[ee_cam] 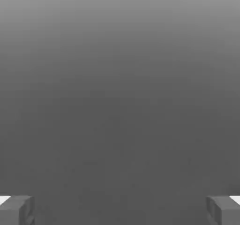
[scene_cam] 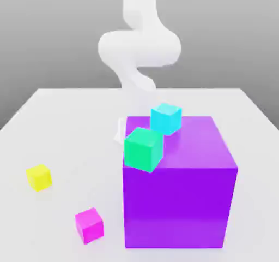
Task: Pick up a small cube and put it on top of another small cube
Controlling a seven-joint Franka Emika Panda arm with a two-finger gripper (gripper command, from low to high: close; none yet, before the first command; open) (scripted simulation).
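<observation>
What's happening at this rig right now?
The arm is holding nothing: its tool stands open. The yellow cube and the magenta cube lie apart on the table, neither stacked. The green cube and the cyan cube appear at the big purple cube. Stacking one small cube on another looks not yet done.

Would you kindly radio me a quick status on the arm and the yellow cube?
Gripper open, empty. Yellow cube on table, ungripped. Big purple cube nearby, possible obstacle.
</observation>
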